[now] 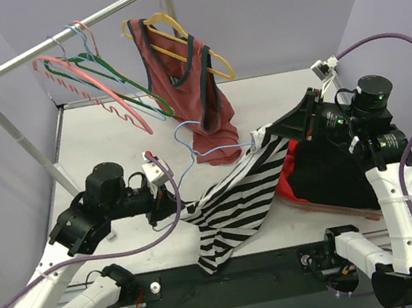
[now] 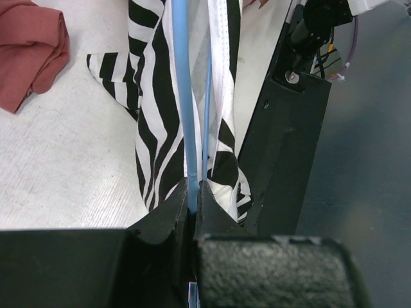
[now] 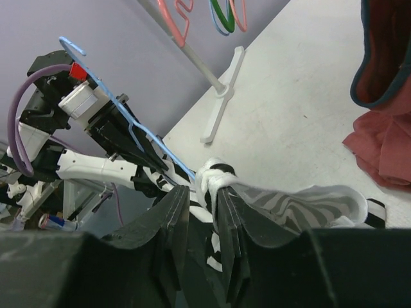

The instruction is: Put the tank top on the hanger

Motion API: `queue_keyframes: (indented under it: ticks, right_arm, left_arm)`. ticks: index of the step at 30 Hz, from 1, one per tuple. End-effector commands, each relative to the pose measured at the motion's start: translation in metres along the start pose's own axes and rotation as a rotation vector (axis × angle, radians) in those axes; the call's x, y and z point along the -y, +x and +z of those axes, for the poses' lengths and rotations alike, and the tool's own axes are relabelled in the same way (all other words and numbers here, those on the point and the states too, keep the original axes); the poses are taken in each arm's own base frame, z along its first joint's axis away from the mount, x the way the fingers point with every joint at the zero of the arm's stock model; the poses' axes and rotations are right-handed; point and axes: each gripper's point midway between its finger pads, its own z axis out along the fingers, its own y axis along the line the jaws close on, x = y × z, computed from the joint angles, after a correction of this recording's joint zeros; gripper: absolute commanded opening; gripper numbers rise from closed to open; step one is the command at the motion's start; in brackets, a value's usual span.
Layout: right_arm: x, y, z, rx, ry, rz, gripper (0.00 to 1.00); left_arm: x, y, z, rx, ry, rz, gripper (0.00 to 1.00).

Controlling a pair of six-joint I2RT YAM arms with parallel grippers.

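Left jaws were clamped shut on the hanger (image 1: 195, 153) above the middle of the surface (image 1: 104, 140) in the top view. Right jaws pinched a strap of the tank top (image 1: 235, 205) at the hanger's right tip, and the body trailed over the near edge. Your left wrist view showed blue wire gripped tight, with stripes beneath. Your right wrist view showed jaws closed on the bunched strap. You were mid-threading, I judge. Next you'd need to draw that strap over the wire's shoulder while holding the hanger steady.
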Motion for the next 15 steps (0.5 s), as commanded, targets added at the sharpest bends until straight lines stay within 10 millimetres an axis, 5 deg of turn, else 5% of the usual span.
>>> queue_keyframes:
  ticks: [1, 7, 11, 15]
  right_arm:
    - [-0.023, -0.004, -0.006, -0.024, -0.043, -0.122, 0.25]
    - [-0.031, -0.005, -0.012, -0.024, -0.015, -0.155, 0.24]
    - [-0.022, 0.003, -0.018, -0.036, 0.064, -0.169, 0.0]
    - [-0.018, -0.001, -0.023, -0.017, 0.11, -0.201, 0.0]
  left_arm:
    - [0.005, -0.023, -0.008, 0.045, 0.033, 0.065, 0.0]
    - [-0.006, -0.021, -0.016, 0.03, -0.036, 0.059, 0.0]
    - [-0.01, -0.023, -0.027, 0.035, -0.092, 0.06, 0.0]
    - [-0.008, -0.025, -0.037, 0.04, -0.116, 0.069, 0.0]
